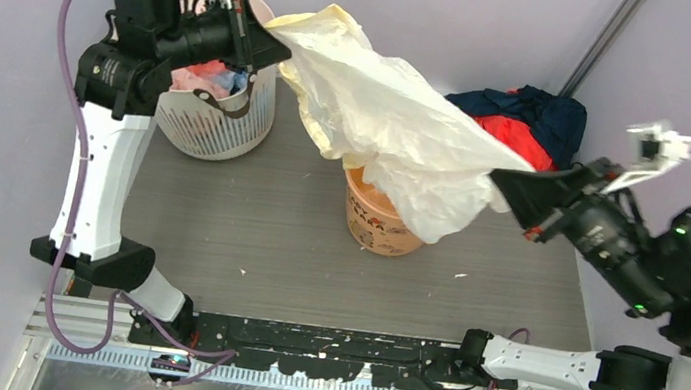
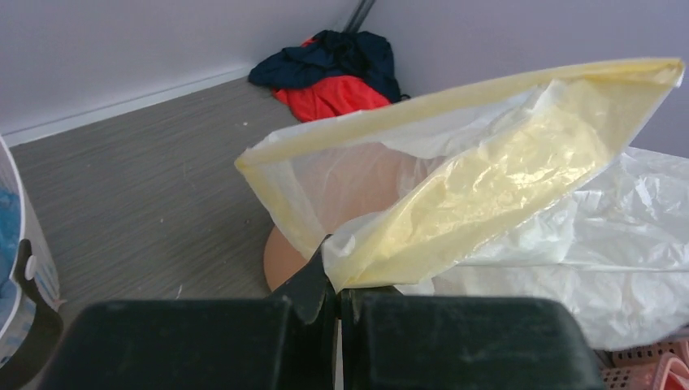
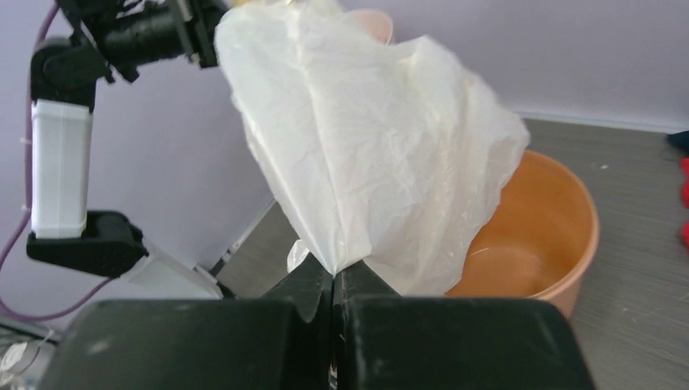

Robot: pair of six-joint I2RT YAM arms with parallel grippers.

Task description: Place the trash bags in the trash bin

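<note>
While thin translucent pale-yellow plastic bag [image 1: 401, 127] hangs stretched above round orange plastic bucket [image 1: 379, 228], left gripper [image 1: 263, 41] pinching one end, right gripper [image 1: 509, 188] pinching other: best bring grippers together, let middle sag into bucket, lower both ends inside before releasing

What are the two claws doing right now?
Left claw: closed on the trash bag.
Right claw: closed on the same bag.
</note>
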